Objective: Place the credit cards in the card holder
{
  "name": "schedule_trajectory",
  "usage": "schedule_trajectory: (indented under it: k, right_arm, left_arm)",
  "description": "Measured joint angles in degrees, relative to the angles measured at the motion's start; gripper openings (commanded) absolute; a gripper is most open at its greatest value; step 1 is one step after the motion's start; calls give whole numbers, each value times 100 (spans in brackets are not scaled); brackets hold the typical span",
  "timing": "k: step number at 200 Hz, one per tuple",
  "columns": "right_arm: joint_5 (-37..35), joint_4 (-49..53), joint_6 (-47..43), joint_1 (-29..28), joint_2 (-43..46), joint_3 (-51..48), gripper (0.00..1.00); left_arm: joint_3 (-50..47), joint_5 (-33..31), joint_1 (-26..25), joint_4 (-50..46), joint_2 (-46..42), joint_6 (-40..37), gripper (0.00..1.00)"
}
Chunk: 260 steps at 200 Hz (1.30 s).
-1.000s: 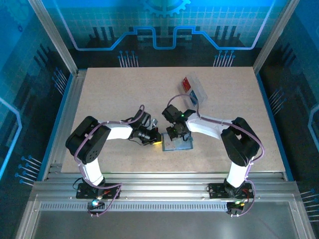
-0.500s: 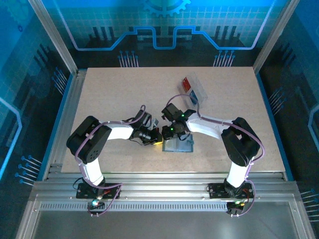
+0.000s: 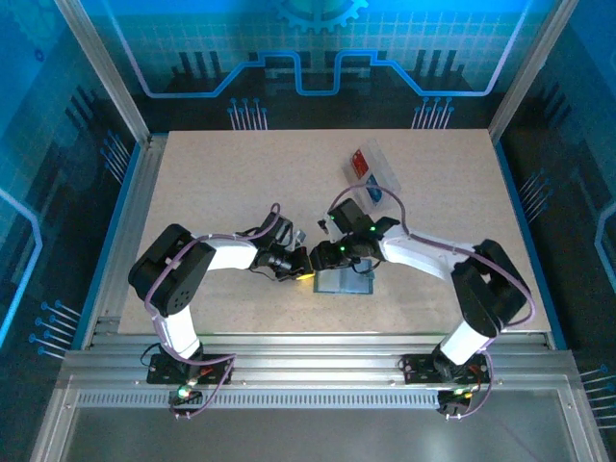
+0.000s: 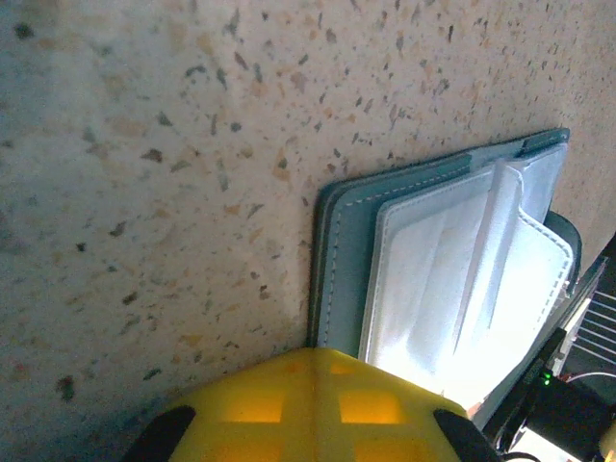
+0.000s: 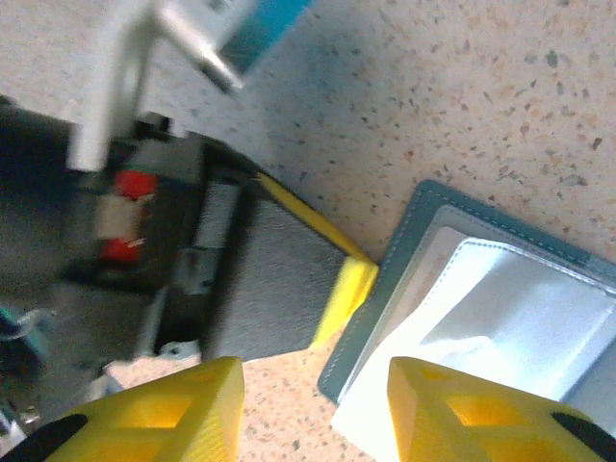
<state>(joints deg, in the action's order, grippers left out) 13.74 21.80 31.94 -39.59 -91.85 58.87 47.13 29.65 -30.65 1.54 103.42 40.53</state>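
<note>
Your left gripper [image 3: 302,273] is clenched, its yellow fingers [image 4: 308,409] drawn together into one wedge low over the table. The tip rests against the left edge of the card holder [image 3: 345,281], a small dark teal-grey folding wallet. In the right wrist view that yellow tip [image 5: 344,289] touches the wallet's edge. The angle is poor, so you cannot tell whether the cover's edge is pinched between the fingers or only pressed from the side.

Your right gripper [image 5: 313,390] is released. Its two yellow fingertips [image 5: 164,409] stand apart with nothing between them, only bare table and the corner of the card holder [image 5: 409,241] below. From above, the right gripper [image 3: 323,256] hangs just beside the left one, over the holder's far-left corner.

The card holder [image 4: 345,260] lies opened flat on the speckled beige table [image 3: 221,183], pale inner pockets [image 4: 452,289] facing up, between the two arms and nearer their bases than the far edge.

The credit cards are not in it. The red card with a white mark [image 3: 361,162] lies in the clear rectangular plastic tray [image 3: 387,169], well apart from the holder toward the far right. The blue card [image 3: 375,193] shows as a small patch at the tray's near end, close to the right arm.
</note>
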Motion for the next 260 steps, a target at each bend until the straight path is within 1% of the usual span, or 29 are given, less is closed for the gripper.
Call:
schedule_trajectory:
  k: [14, 37, 47, 62, 87, 118, 133, 151, 162, 189, 215, 239, 260]
  right_arm:
    - [-83, 39, -35, 9, 232, -9, 35]
    - [-306, 125, -31, 55, 343, -9, 15]
    - [-398, 177, -68, 76, 295, -20, 11]
    - [-490, 219, -42, 94, 149, -37, 9]
    - [-627, 219, -44, 81, -275, -39, 9]
    - [-732, 216, -46, -24, -796, -24, 11]
    - [-721, 203, -44, -59, -979, 13, 16]
    - [-708, 164, -72, -59, -981, 87, 19]
    - [-728, 146, -90, -57, -968, 92, 22]
    - [-929, 363, -205, 28, -706, 214, 35]
    - [-1453, 782, -417, 404, -363, 914, 41]
    - [-2096, 1091, -728, 839, -365, 1858, 40]
    - [-2592, 1346, -1060, 1139, -621, 2618, 37]
  left_arm:
    - [-17, 0, 0, 7, -11, 2, 12]
    - [-179, 0, 20, 26, -192, 7, 16]
    - [-271, 2, 39, 22, -334, 4, 18]
    - [-367, 2, 90, 26, -546, 7, 22]
    - [-417, -4, 151, 28, -831, 0, 27]
    - [-420, -4, 164, 42, -896, 0, 30]
    - [-422, -4, 164, 42, -896, -2, 32]
    - [-422, -4, 164, 44, -896, -2, 34]
    - [-422, -7, 164, 44, -896, -2, 35]
    - [-424, -26, 164, 48, -898, -13, 38]
    - [-514, -46, 164, 85, -1008, -15, 42]
    - [-610, -114, 164, 87, -1239, -22, 45]
    - [-667, -177, 164, 144, -1513, -46, 49]
